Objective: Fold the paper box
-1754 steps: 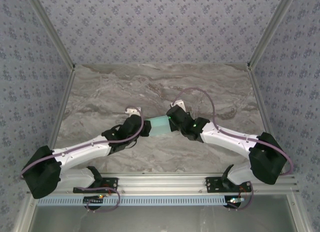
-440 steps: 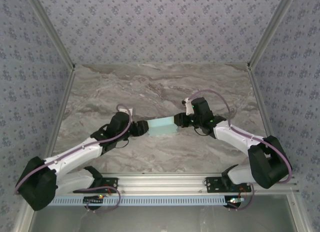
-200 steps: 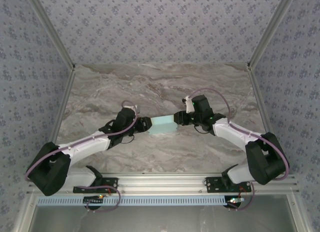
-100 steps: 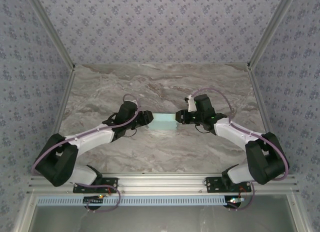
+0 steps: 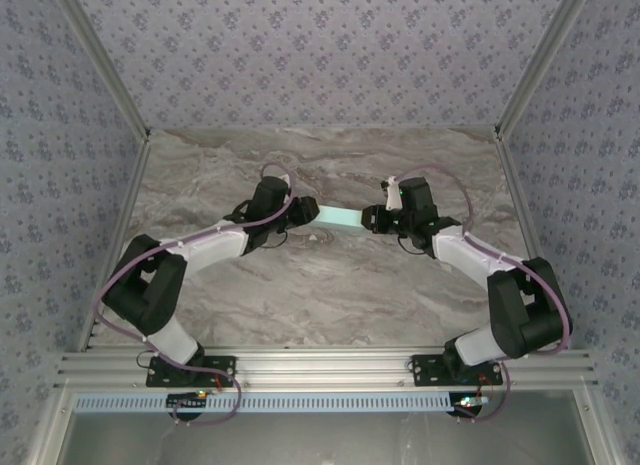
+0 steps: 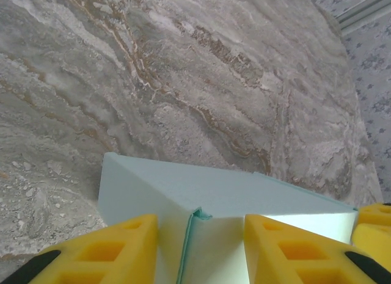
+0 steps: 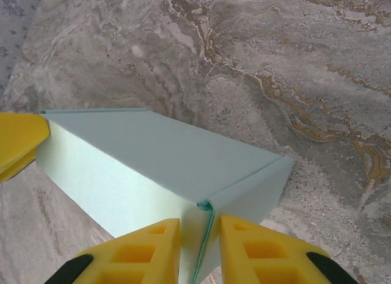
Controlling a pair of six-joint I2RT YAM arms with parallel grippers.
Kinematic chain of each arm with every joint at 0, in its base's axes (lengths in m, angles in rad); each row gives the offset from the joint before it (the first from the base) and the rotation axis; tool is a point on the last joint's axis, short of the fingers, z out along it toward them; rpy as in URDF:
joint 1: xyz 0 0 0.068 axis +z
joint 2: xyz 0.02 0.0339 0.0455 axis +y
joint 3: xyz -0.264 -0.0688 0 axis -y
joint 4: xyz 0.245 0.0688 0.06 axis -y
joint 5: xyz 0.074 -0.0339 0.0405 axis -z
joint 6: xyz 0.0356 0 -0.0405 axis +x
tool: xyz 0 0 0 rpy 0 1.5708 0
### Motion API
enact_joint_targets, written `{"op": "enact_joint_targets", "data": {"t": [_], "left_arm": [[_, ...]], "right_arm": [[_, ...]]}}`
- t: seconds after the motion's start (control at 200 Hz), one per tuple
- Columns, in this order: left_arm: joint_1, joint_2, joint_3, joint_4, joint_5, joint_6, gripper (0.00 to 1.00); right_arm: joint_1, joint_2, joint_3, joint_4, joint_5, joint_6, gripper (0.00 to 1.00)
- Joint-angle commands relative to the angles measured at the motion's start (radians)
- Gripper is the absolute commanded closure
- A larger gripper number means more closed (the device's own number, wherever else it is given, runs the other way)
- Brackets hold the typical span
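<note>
The paper box [image 5: 340,218] is a small pale blue rectangular box held between the two arms over the middle of the marble table. My left gripper [image 5: 313,215] is shut on its left end. In the left wrist view the yellow fingers [image 6: 122,250] press either side of the folded end seam of the box [image 6: 232,192]. My right gripper [image 5: 370,221] is shut on the opposite end. Its fingers [image 7: 263,253] pinch the card close together at the seam of the box [image 7: 153,156].
The grey marble table [image 5: 320,295] has patterned walls on three sides with metal posts at the back corners. An aluminium rail [image 5: 320,365] carrying the arm bases runs along the near edge.
Both arms have carried the box away from the bases toward the back of the table and slightly right. The right gripper's fingers have moved further apart on the box end.
</note>
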Motion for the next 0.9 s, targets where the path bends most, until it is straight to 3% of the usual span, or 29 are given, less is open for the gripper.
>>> {"op": "enact_joint_targets", "data": {"t": [0.0, 0.899], "left_arm": [[-0.017, 0.026, 0.02, 0.053, 0.083, 0.018, 0.6], [-0.045, -0.006, -0.096, 0.07, 0.085, 0.005, 0.55]], "right_arm": [[0.009, 0.027, 0.022, 0.025, -0.03, -0.038, 0.75], [0.048, -0.026, -0.105, -0.021, 0.038, -0.087, 0.72]]}}
